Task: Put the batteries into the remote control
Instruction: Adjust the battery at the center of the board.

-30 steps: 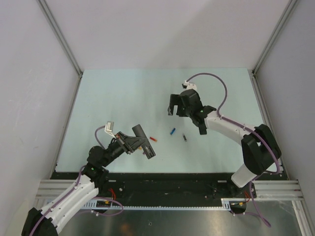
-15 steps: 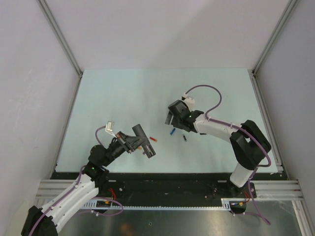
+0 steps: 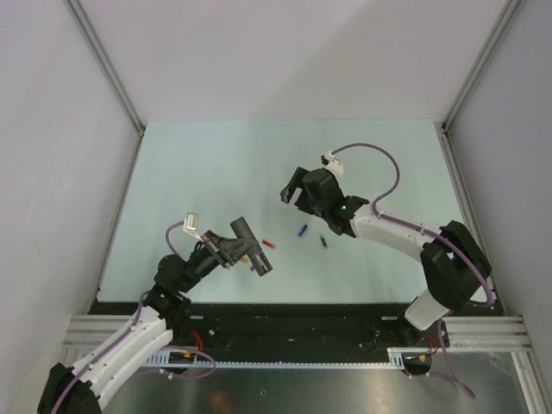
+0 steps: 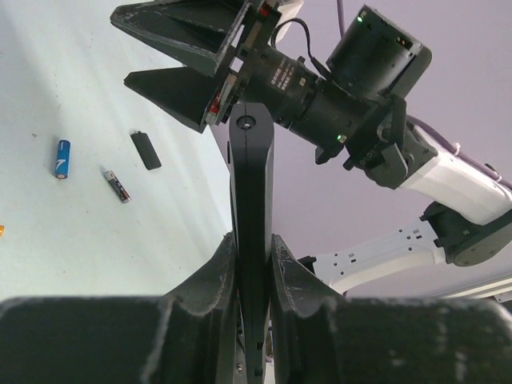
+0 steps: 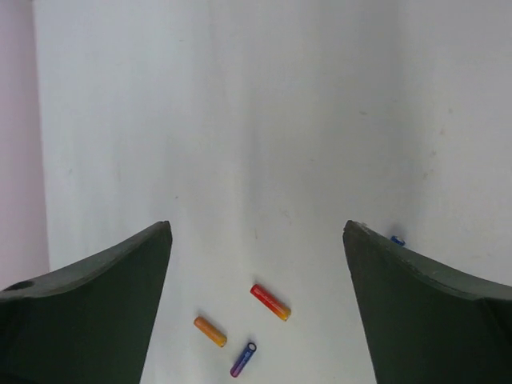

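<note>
Three batteries lie in a row on the counter (image 3: 198,164), near its centre: the left battery (image 3: 268,244), the middle battery (image 3: 303,230) slightly behind it, and the right battery (image 3: 323,241). The remote control (image 4: 251,176) sits between the fingers of the left pincer (image 4: 252,244), just left of the left battery. The right pincer (image 3: 293,191) stands behind the row.

The left gripper (image 4: 250,250) pinches the black remote control (image 4: 251,176) edge-on. On the table (image 4: 96,240) lie a blue battery (image 4: 62,158), a dark battery (image 4: 116,185) and a small flat black piece (image 4: 146,150).
</note>
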`<state>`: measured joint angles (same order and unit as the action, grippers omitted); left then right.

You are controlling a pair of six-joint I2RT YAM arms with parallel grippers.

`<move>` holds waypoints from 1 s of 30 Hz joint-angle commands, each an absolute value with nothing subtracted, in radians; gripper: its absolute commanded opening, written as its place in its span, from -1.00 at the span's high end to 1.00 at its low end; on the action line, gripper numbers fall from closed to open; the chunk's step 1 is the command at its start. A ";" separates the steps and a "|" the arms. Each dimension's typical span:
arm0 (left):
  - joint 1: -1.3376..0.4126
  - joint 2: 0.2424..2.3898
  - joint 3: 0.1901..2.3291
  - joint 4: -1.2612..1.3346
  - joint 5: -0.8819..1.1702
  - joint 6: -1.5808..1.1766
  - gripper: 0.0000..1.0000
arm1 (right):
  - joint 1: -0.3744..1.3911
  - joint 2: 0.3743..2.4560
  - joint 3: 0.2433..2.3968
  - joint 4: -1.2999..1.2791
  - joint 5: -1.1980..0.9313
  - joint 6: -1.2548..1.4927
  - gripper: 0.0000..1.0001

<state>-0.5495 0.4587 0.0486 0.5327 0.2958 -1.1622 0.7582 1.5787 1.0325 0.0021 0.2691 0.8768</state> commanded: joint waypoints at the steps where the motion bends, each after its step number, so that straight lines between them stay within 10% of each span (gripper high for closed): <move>1: -0.554 0.445 -0.025 0.549 0.287 -1.170 0.99 | 0.775 1.637 1.187 -0.226 0.391 0.951 -0.69; 9: -0.554 0.451 -0.018 0.545 0.287 -1.167 0.99 | 0.747 1.701 1.221 -0.432 0.439 1.092 -0.20; 30: -0.554 0.462 -0.021 0.535 0.290 -1.164 1.00 | 0.736 1.870 1.247 -0.460 0.354 1.088 0.06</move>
